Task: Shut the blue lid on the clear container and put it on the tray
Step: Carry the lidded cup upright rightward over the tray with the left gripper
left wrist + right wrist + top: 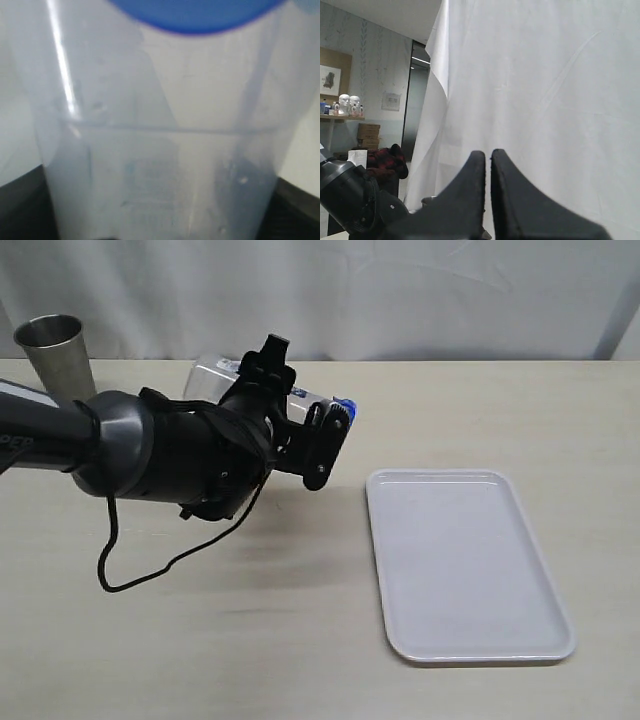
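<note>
The container point(212, 375) is held tilted in the air above the tabletop point(300, 660), toward the far edge, with its lid point(345, 405) end pointing toward the tray point(465, 570). The left gripper point(297, 405) reaches in from the left, and its fingers are clamped across the container's body, one on each side.

In the left wrist view the frosted container wall fills the picture, with the blue lid at its far end and a dark finger point(20, 205) in each near corner. The lid sits on the container's mouth; whether its flaps are snapped down cannot be told.

The tray lies flat, apart from the container. A steel cup point(55, 350) stands at the far left, and a black cable point(150, 575) loops below the left arm.

The right gripper point(487, 155) faces a white curtain point(545, 75), its fingers point(470, 190) pressed together and holding nothing.
</note>
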Tool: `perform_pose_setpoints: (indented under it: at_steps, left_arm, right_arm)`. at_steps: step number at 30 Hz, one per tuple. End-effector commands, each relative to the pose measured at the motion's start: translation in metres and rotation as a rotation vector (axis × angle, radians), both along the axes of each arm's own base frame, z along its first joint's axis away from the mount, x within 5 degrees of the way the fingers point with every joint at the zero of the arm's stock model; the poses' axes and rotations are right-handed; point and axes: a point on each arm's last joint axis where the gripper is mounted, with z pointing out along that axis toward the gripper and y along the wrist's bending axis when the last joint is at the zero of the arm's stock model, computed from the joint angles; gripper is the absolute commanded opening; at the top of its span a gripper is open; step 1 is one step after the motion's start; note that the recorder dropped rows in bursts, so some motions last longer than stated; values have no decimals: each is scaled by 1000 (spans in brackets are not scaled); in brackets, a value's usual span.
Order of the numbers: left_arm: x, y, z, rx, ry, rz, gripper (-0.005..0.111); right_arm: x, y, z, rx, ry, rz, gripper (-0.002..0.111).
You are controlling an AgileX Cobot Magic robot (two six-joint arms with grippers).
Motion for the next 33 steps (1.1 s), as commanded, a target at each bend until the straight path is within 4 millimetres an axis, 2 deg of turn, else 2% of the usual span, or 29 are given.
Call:
perform_pose_setpoints:
  at_steps: [1, 16, 20, 22, 25, 28, 30, 33]
  left_arm:
    - [-3, 2, 9, 114, -65, 14, 0]
    - [-6, -3, 3, 69, 10, -28, 0]
    - [-1, 8, 9, 187, -57, 34, 0]
    - [1, 14, 9, 193, -51, 71, 0]
    - [-9, 7, 1, 129, 50, 84, 0]
    - [-21, -3, -2, 229, 91, 14, 0]
    - [-16, 1, 0, 236, 68, 17, 0]
    - [-5, 18, -4, 113, 110, 142, 0]
  right_arm:
    - [0, -1, -1, 3, -7, -9, 5]
    - [0, -1, -2, -8, 8, -8, 5]
    - [0, -1, -2, -9, 9, -8, 5]
    - [0, -1, -2, -9, 9, -8, 5]
    - [0, -1, -2, -9, 9, -8, 5]
    - [0, -1, -2, -11, 11, -8, 5]
    - [0, -1, -2, -11, 11, -8, 5]
    - [0, -1, -2, -11, 11, -8, 5]
